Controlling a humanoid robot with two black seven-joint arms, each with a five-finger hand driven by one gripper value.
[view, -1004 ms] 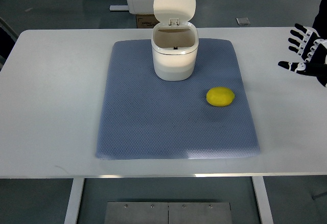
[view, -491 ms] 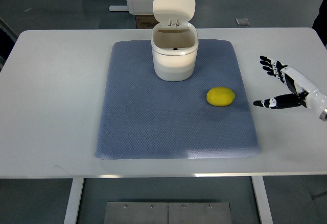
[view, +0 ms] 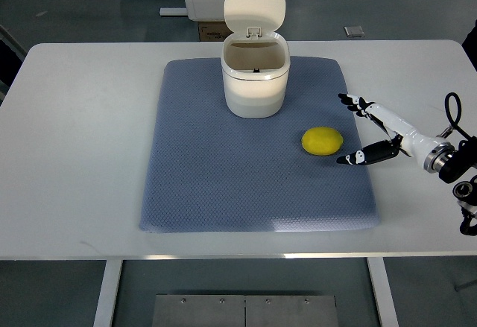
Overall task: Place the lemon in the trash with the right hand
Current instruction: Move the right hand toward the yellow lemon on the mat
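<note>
Since its fingers are spread wide and empty, the right hand [view: 380, 129] looks set to cup the lemon [view: 322, 141] just beside it on the blue mat [view: 223, 185]; trash bin [view: 254, 81] lid's up, ready.

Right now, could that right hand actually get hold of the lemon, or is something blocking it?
Probably yes. The right hand is open, its fingers spread just to the right of the lemon but not touching it. Nothing lies between them on the blue mat, and the trash bin stands well clear.
</note>
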